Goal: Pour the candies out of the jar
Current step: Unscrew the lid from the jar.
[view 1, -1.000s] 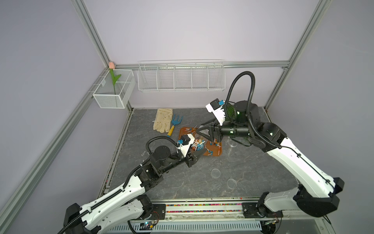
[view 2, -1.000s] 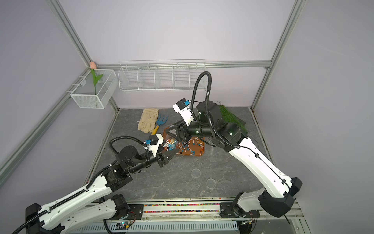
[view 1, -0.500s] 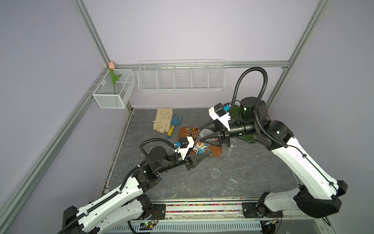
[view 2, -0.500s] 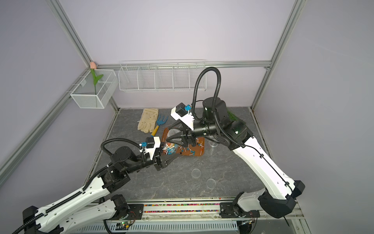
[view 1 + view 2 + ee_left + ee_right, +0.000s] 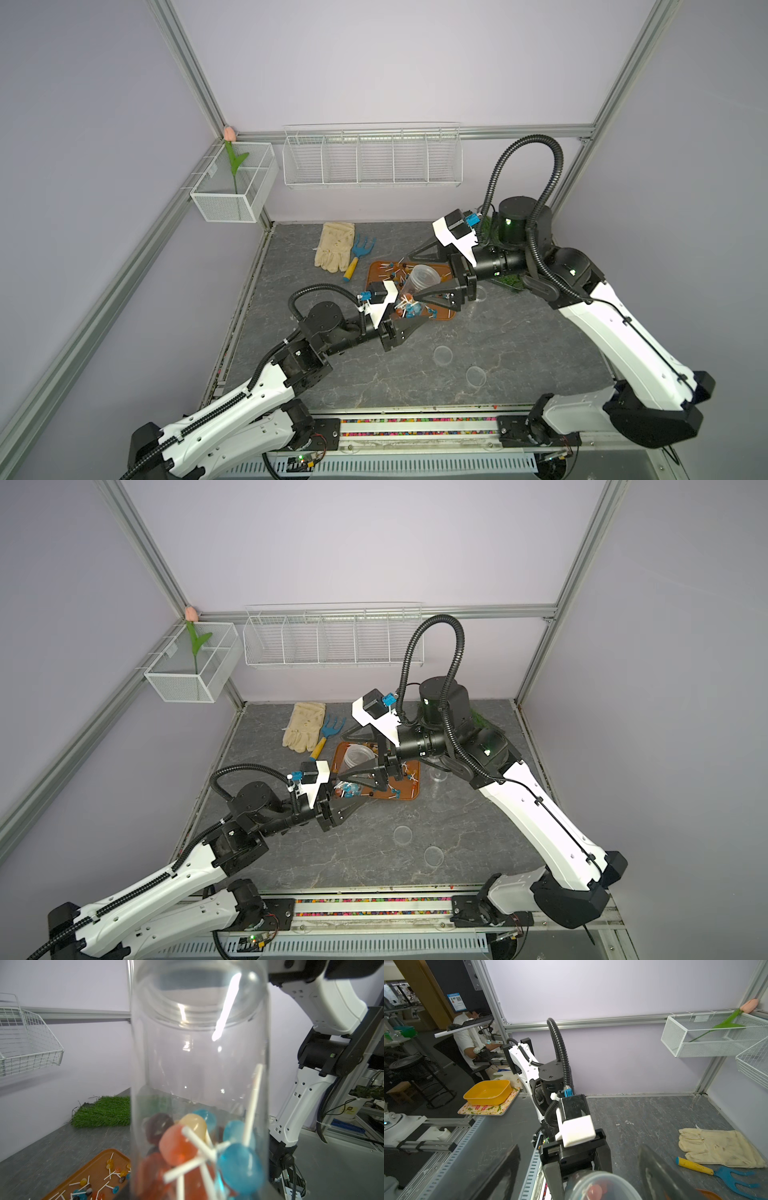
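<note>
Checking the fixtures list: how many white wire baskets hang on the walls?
2. A small mesh basket holding a tulip hangs on the side wall by the back corner; a long divided wire basket hangs on the back wall. None appears hidden.

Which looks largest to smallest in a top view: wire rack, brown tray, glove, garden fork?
1. wire rack, though it hangs nearer the camera
2. brown tray, partly hidden
3. glove
4. garden fork, about as long as the glove but far slimmer
</note>
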